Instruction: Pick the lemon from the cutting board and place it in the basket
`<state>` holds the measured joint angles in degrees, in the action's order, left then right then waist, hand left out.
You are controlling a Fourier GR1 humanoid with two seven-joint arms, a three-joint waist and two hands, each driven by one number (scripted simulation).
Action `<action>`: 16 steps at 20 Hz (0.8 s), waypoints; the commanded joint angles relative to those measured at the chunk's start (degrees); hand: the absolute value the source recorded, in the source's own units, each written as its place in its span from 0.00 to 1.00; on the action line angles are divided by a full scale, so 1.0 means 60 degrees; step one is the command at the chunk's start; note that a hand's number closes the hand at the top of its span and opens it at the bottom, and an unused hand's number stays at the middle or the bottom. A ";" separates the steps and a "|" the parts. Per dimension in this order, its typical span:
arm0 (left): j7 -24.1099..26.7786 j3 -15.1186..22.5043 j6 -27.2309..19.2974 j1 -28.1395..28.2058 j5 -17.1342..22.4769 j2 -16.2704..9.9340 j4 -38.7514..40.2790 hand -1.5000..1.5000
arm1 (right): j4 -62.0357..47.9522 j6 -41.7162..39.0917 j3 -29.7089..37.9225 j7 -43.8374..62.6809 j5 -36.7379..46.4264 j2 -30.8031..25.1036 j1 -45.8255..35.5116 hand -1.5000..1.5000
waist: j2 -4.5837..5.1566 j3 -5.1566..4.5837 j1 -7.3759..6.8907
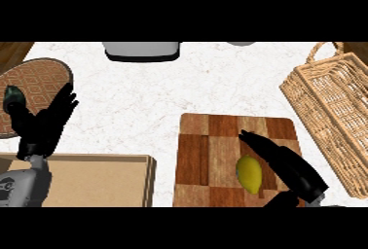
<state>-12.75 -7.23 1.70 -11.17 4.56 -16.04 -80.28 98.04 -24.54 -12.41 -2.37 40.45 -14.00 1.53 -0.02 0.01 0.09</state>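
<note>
A yellow lemon (249,174) lies on the checkered wooden cutting board (208,146), near the board's lower right. My right hand (284,163) lies just to the lemon's right with its fingers straight, pointing up and left over the board; it is open and touches or nearly touches the lemon's side. The wicker basket (332,112) stands at the right edge of the counter, beyond the board. My left hand (46,121) rests open at the left, fingers up.
A round patterned plate (36,82) with a dark avocado-like thing (13,95) sits at the far left. A tan box (93,177) lies at the lower left. A grey appliance (141,50) stands at the counter's back edge.
</note>
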 commanded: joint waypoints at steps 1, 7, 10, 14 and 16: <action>-0.0258 -0.0148 0.0113 0.0452 -0.0009 0.0014 -0.0546 0.50 | -0.0277 0.0071 -0.0108 0.0417 0.0521 0.0360 -0.0392 0.00 | -0.0002 -0.0001 -0.0032; 0.0205 -0.0058 0.0069 0.0106 -0.0307 0.0409 0.0075 0.50 | -0.0739 0.0407 -0.0272 0.0029 0.1177 0.0435 -0.0398 0.00 | 0.0002 -0.0001 -0.0013; -0.0392 -0.0353 0.0254 0.0013 0.0024 0.0029 -0.0443 0.50 | -0.1268 0.0711 -0.0829 -0.0664 0.1898 0.0002 -0.0337 1.00 | 0.0002 0.0001 -0.0035; 0.0309 -0.0297 0.0139 -0.0611 -0.0392 0.0289 0.0853 0.50 | -0.1609 0.0583 -0.0471 -0.0818 0.1965 0.0085 -0.0803 1.00 | 0.0008 -0.0002 0.0004; -0.0020 -0.0521 0.0472 -0.0713 -0.0188 -0.0045 0.0712 0.50 | -0.1387 0.1030 -0.0997 -0.0752 0.2353 0.0426 -0.0292 1.00 | 0.0004 -0.0001 0.0005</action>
<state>-12.35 -9.47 3.51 -13.09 3.34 -15.51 -77.96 90.94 -19.27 -16.55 -5.95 52.39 -12.40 -1.45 -0.26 -0.18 0.00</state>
